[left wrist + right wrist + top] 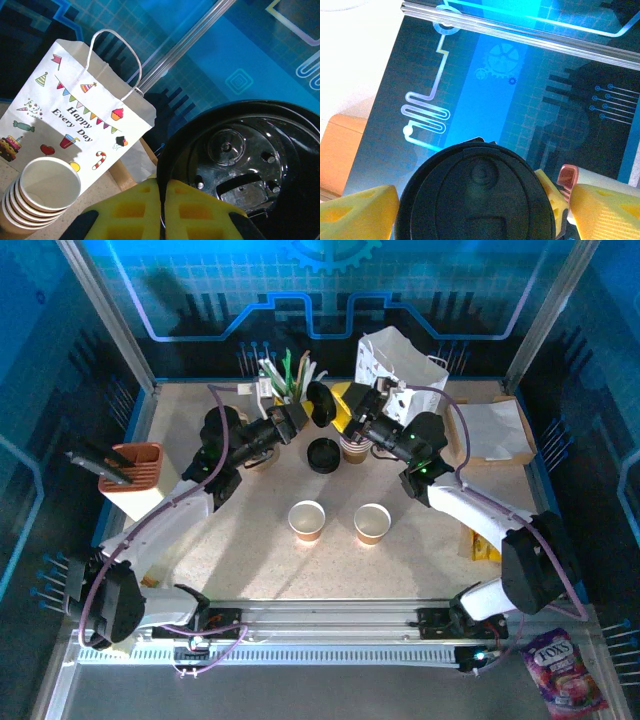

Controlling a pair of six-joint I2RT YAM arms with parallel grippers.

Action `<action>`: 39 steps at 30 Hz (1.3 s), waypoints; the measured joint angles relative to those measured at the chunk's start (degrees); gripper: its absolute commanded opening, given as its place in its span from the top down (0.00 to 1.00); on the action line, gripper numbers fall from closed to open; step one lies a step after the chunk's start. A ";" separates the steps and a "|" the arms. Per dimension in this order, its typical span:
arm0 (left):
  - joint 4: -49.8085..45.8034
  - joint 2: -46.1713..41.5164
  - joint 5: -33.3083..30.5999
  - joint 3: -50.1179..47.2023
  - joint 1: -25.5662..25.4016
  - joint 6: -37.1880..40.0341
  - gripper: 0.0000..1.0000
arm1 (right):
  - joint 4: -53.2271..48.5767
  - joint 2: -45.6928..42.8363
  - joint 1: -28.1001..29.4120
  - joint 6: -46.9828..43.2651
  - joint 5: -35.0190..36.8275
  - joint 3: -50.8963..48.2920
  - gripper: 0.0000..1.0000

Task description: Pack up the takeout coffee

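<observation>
Blue glowing walls ring a speckled counter. Two lidless brown cups stand side by side near its middle, toward the near edge. Farther back, the left pincer is pressed together on the rim of a black lid, held up off the counter. The right pincer stands spread, a finger on either side of that lid; I cannot tell whether they touch it. A second lid lies flat just left of a cup stack. A white bag stands at the far right.
</observation>
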 measured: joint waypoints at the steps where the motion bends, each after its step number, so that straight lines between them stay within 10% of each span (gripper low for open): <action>1: 0.04 0.00 0.00 0.00 0.00 0.00 0.91 | -0.02 0.00 0.02 0.02 -0.02 0.00 0.13; 39: 1.29 1.75 0.70 0.00 0.00 0.00 0.89 | 1.05 1.55 0.50 0.44 -1.49 0.33 0.20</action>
